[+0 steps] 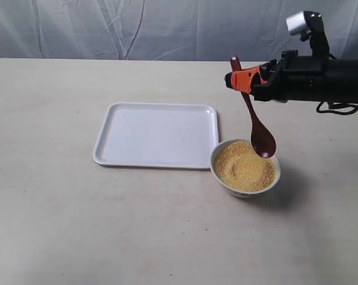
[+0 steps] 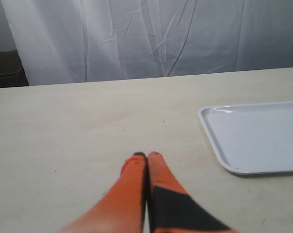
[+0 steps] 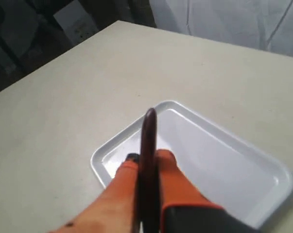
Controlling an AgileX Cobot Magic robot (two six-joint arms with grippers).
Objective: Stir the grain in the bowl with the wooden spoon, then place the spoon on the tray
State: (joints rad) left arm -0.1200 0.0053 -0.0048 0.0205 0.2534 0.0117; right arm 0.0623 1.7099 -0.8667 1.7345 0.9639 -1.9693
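Observation:
A small white bowl [image 1: 245, 189] full of golden-yellow grain [image 1: 244, 166] stands just off the near right corner of the white tray [image 1: 156, 135]. My right gripper [image 1: 233, 79] is shut on the handle of the dark wooden spoon [image 1: 254, 116], which hangs head down, its head over the bowl's far right rim. In the right wrist view the spoon handle [image 3: 149, 141] is pinched between the orange fingers [image 3: 169, 167] above the tray [image 3: 224, 165]. My left gripper [image 2: 146, 156] is shut on nothing, high over bare table beside the tray [image 2: 255, 136].
A pale wrinkled curtain [image 1: 137, 27] hangs behind the table's far edge. Bare tabletop [image 1: 78, 225] lies left of and in front of the tray and bowl. The right arm's black body [image 1: 321, 80] reaches in from the right edge.

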